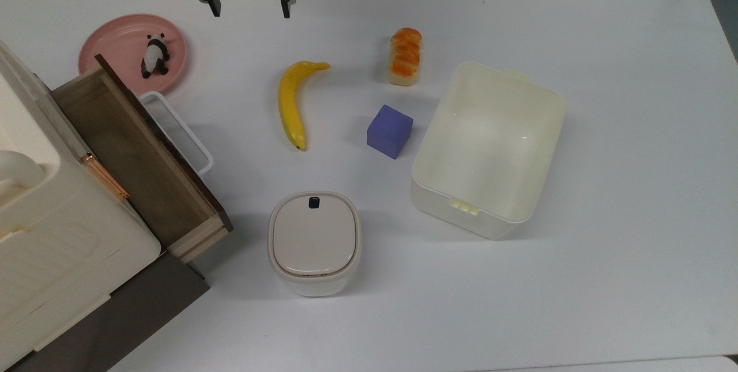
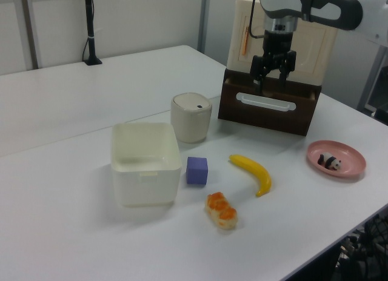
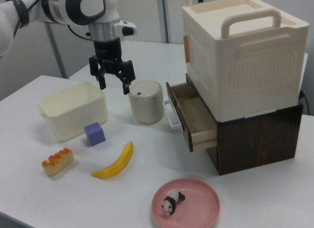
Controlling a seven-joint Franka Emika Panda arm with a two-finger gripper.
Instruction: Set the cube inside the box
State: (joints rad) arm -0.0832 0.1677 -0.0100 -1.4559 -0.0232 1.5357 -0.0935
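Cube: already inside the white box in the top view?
No, the cube sits on the table just off the box's left wall in the top view, and the box is empty.

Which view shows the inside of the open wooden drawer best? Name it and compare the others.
The top view: it looks straight down into the drawer, showing its bare wooden floor. The right view shows the drawer at a slant, with part of the floor. The left view shows the drawer from the front: its dark panel and white handle.
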